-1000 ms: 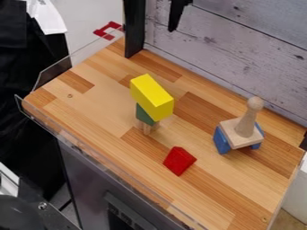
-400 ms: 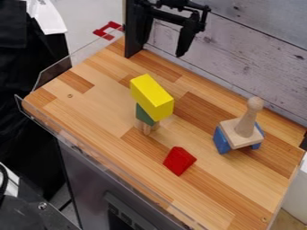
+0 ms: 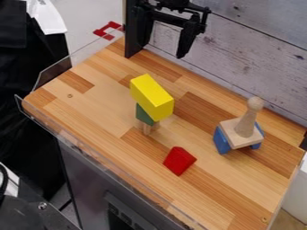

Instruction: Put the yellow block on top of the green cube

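Observation:
At the top of the camera view, my black gripper [image 3: 162,48] hangs open in front of the whitewashed wall, above and behind the blocks, with nothing between its fingers. One finger overlaps the dark post. The long yellow block [image 3: 152,97] lies at a slant on top of the green block [image 3: 144,115], covering most of it. Beneath the green one, a small light wooden piece [image 3: 148,129] shows partly. The gripper is well apart from this stack.
A red block [image 3: 179,161] lies nearer the front edge. To the right, a wooden piece with a knobbed peg [image 3: 245,126] rests on blue blocks [image 3: 221,140]. A black post [image 3: 135,40] stands at the back, and clear panels edge the wooden table [image 3: 96,114].
My gripper has come further into view at the top, moving down and slightly right, then stayed nearly still. The blocks have not moved.

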